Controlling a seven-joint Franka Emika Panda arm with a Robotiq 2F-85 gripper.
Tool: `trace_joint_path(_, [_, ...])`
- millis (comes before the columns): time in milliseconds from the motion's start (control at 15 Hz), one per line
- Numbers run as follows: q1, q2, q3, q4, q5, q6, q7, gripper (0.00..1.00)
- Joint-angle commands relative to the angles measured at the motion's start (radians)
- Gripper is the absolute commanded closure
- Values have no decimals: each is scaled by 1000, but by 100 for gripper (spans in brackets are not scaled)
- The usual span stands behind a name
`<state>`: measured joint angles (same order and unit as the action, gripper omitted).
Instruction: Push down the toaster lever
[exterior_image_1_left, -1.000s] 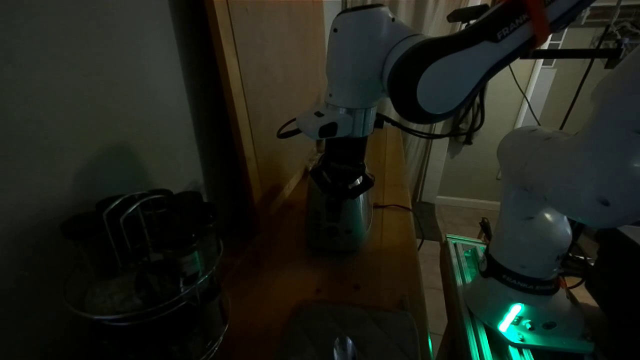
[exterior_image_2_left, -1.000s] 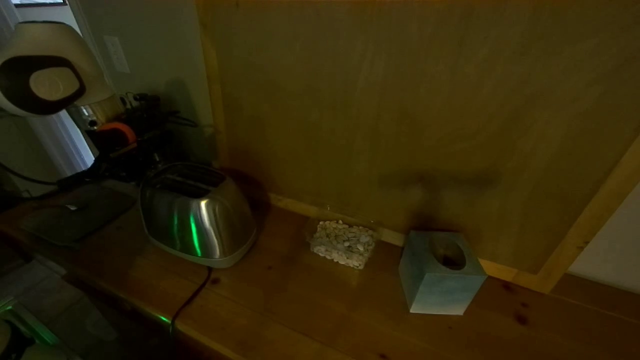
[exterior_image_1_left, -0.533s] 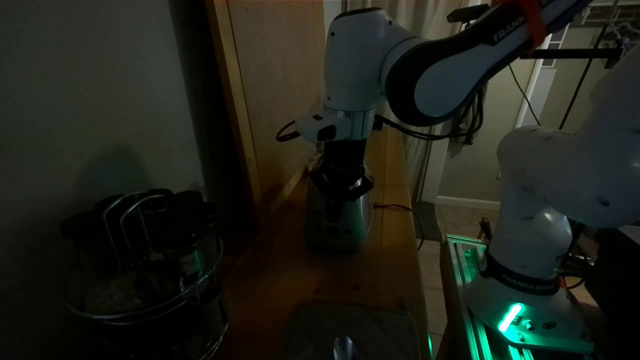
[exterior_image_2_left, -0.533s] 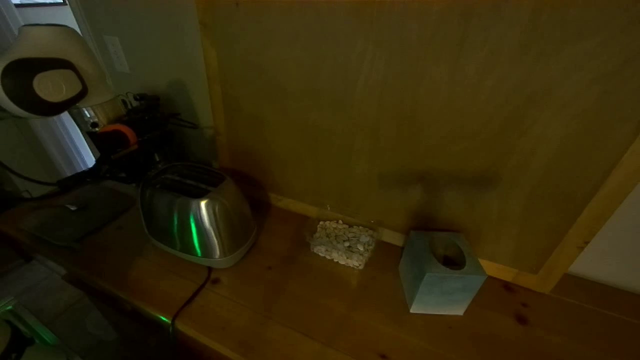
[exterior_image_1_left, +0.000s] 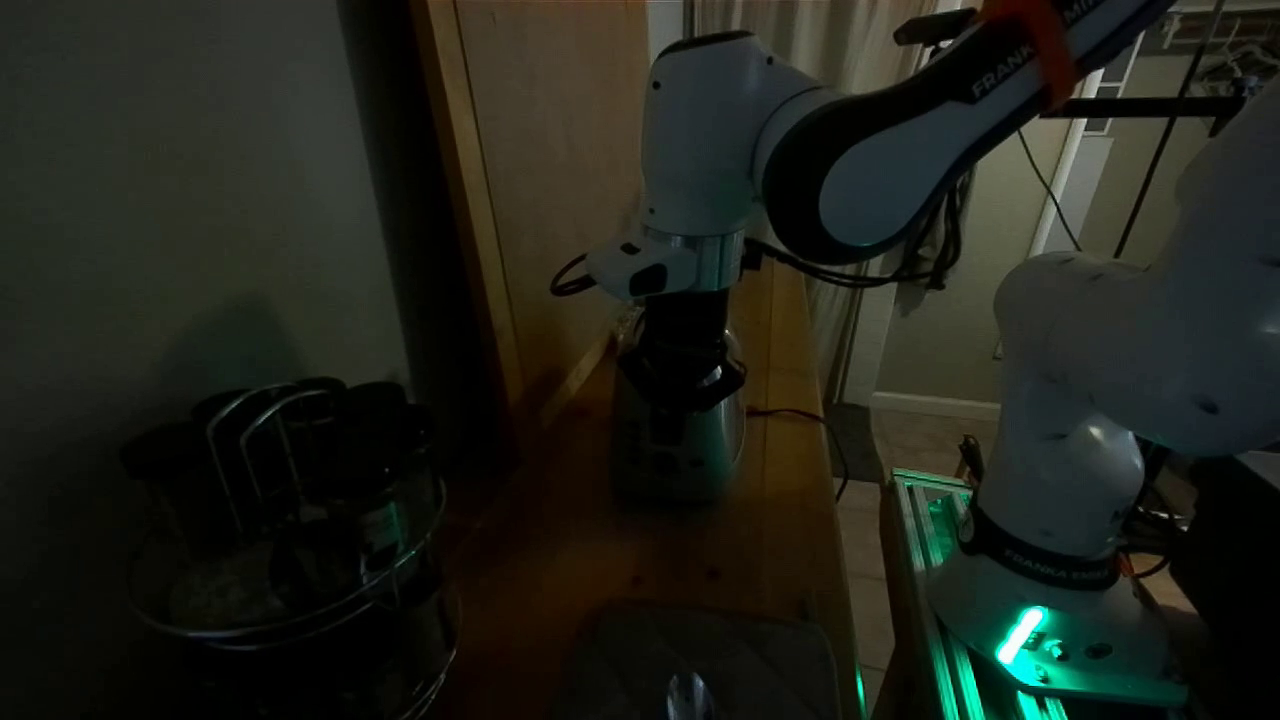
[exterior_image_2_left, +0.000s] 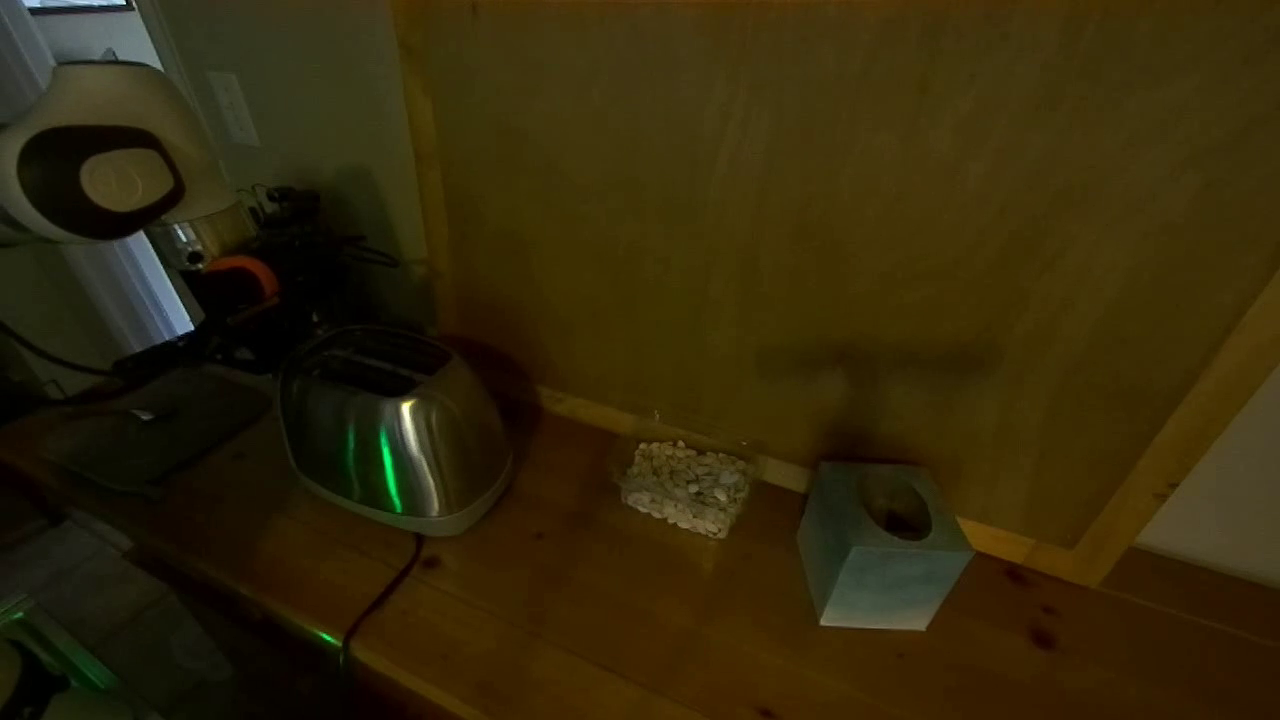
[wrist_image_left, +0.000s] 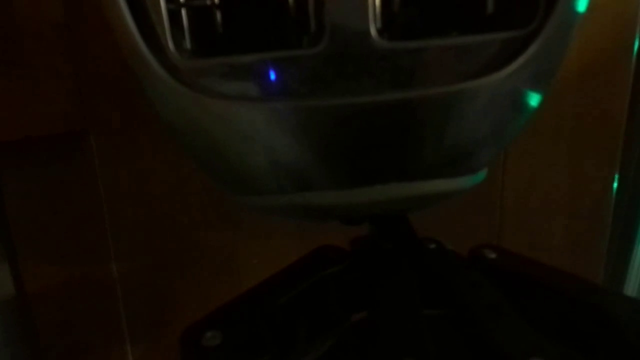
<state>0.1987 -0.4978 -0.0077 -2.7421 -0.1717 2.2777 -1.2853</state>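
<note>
The silver toaster (exterior_image_1_left: 700, 470) stands on the wooden counter, its slotted top and shiny side showing in an exterior view (exterior_image_2_left: 420, 450). In the wrist view the toaster (wrist_image_left: 310, 145) fills the upper middle, with its slots at the top edge and a small blue light on the rim. My black gripper (exterior_image_1_left: 668, 425) points down at the control end of the toaster. In the wrist view its fingers (wrist_image_left: 387, 227) meet in a narrow tip just below the toaster's end, with nothing seen between them. The lever cannot be made out; it is too dark or hidden by the gripper. Contact cannot be told.
A dark mat (exterior_image_1_left: 700, 660) with a spoon (exterior_image_1_left: 690, 695) lies before the toaster. A wire rack with dark jars (exterior_image_1_left: 290, 500) stands at one side. A tub of pale pebbles (exterior_image_2_left: 688, 487) and a blue tissue box (exterior_image_2_left: 885, 550) stand beyond. A cord (exterior_image_2_left: 385, 590) runs off the counter edge.
The arm and gripper have moved down a little at the toaster's end. The toaster and the other objects have not moved.
</note>
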Motion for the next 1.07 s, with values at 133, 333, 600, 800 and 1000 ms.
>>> trace_joint_path(133, [-12, 68, 1, -12, -15, 57, 20, 100])
trace_joint_path(333, [-12, 67, 1, -11, -16, 57, 22, 100])
trace_joint_path(600, [-10, 58, 3, -11, -15, 53, 23, 100])
trace_joint_path(800, [-12, 43, 6, -10, -21, 46, 25, 100])
trace_joint_path(1000, [-12, 35, 8, -10, -22, 41, 28, 100])
